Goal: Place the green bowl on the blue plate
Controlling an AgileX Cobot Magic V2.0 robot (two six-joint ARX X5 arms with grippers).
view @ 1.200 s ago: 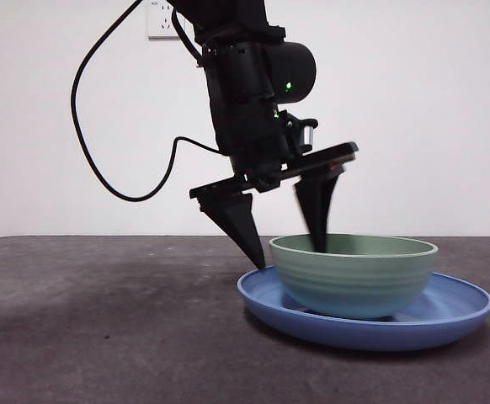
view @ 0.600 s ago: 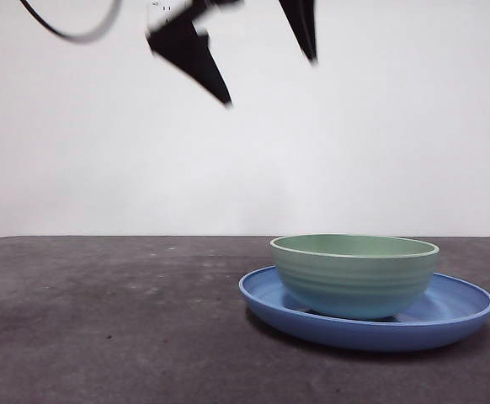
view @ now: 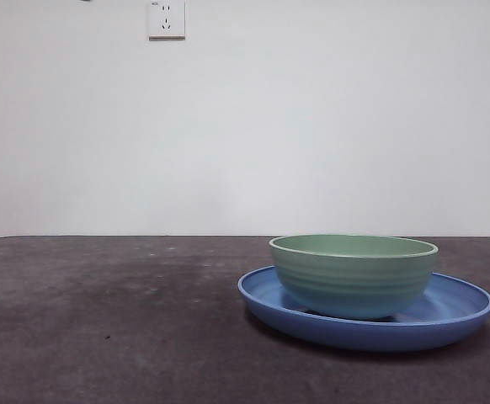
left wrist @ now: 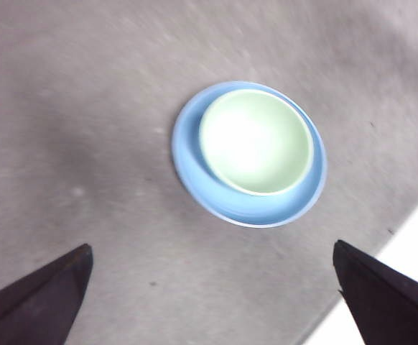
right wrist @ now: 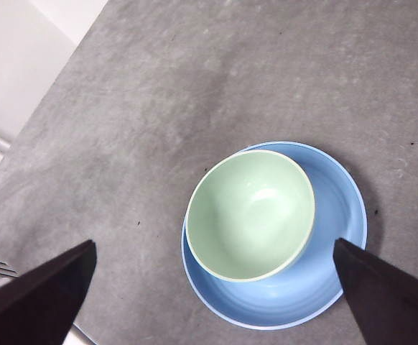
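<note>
The green bowl point(view: 354, 274) sits upright inside the blue plate point(view: 455, 313), so the placing looks done. My left gripper point(left wrist: 209, 302) and right gripper point(right wrist: 212, 298) hang high above, both released and empty.

The green bowl point(view: 354, 275) — pale mint, glossy, faintly ridged, lighter rim — sits upright and empty on the blue plate point(view: 455, 313), off-centre, toward 9 o'clock in the front view; the plate — wide, shallow, glossy — lies flat

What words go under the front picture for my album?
Green bowl sitting on the blue plate, alone on the table.
</note>
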